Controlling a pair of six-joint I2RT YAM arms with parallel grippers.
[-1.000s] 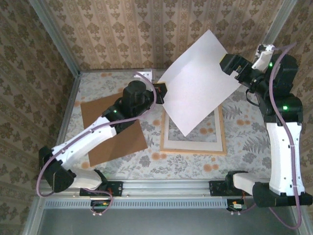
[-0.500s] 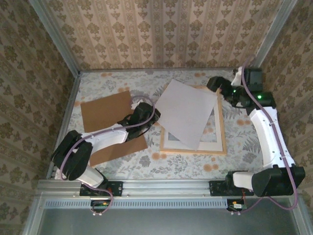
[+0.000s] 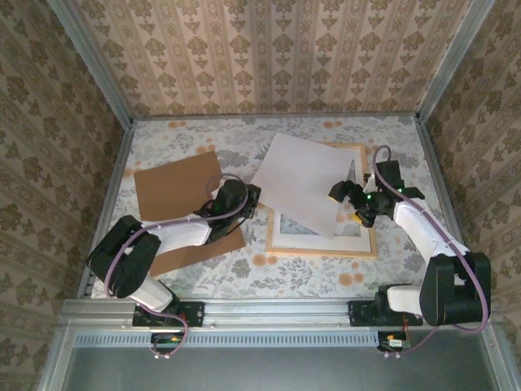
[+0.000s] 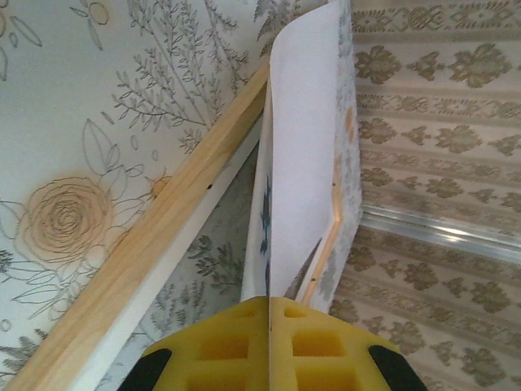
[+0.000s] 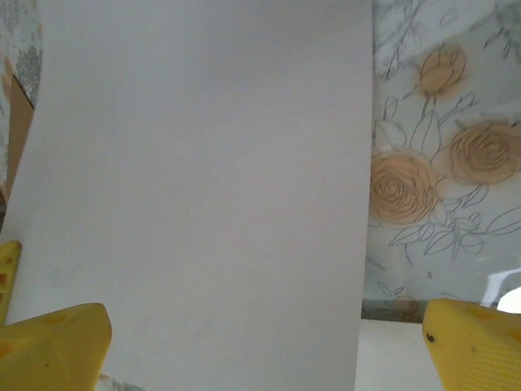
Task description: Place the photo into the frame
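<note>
My left claw (image 3: 253, 198) pinches the photo (image 3: 299, 181) lying blank side up over the frame (image 3: 321, 248) at centre; my right claw (image 3: 348, 204) is spread beside the photo's right edge.

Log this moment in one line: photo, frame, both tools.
photo: blank side up, askew across frame, not seated | left tool: shut on photo's edge | right tool: open, at photo's other side

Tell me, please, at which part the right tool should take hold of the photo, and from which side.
Grip the photo at its right-hand edge, coming from the right with the open right tool. The thin sheet lies white back up, askew over the frame, and that edge seems slightly raised, so one finger could probably slide under. The left tool is shut on the opposite edge.
</note>
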